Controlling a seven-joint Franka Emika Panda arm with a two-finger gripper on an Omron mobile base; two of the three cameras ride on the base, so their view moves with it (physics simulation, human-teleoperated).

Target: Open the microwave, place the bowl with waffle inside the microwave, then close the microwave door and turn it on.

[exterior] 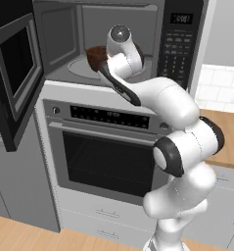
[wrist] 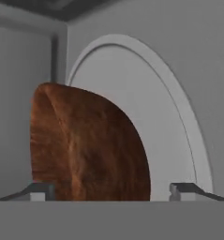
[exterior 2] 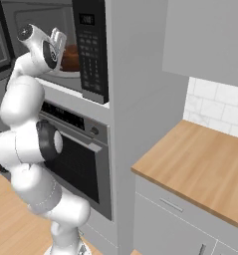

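**Bowl set down in microwave, claw parted**

From left: the microwave door (exterior: pixel 13 78) stands swung out; the bowl (wrist: pixel 85 145) rests on the turntable (wrist: pixel 169 126) inside the microwave (exterior: pixel 113 39), between the open gripper's (wrist: pixel 113 190) 2 fingertips (wrist: pixel 41 190), directly ahead of it.

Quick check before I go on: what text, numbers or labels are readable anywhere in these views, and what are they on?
Nothing reads clearly.
Microwave display: pale digits, too blurred to read.
Microwave keypad: rows of button markings, too small to read.
Oven control strip: faint light marks, unreadable.
Bowl, turntable, counter: no writing.
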